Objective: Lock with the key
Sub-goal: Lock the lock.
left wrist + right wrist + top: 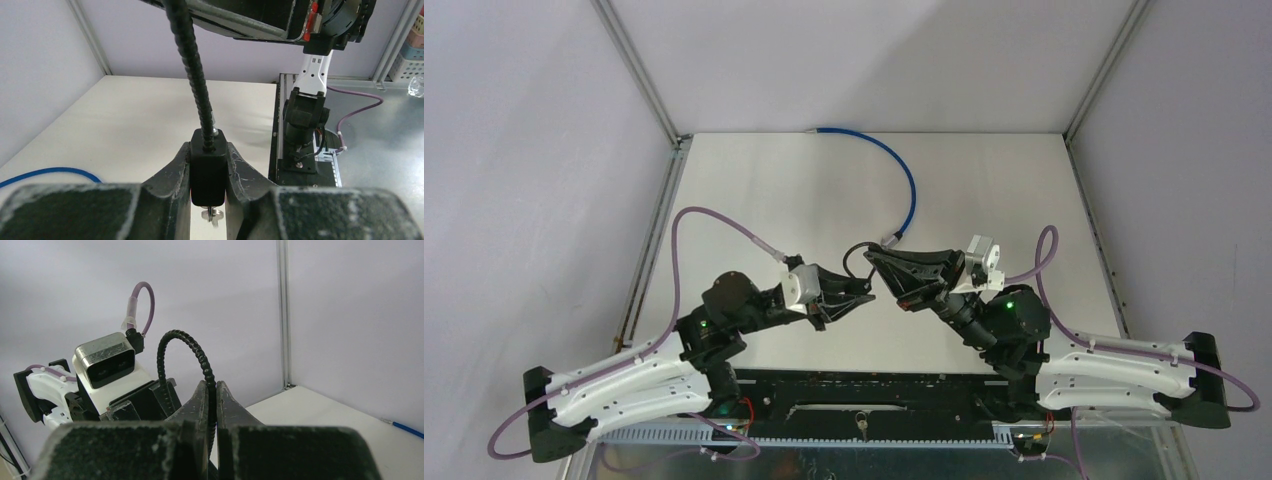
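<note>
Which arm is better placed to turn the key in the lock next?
Probably the right. The left hand is clamped on the black box-shaped lock body, small silver key hanging below; the right hand only pinches the black ribbed cable close by.

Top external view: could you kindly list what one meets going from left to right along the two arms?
left elbow, left wrist camera, left gripper, right gripper, right wrist camera, right elbow

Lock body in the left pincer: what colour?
The lock body is black, clearest in the left wrist view.
</note>
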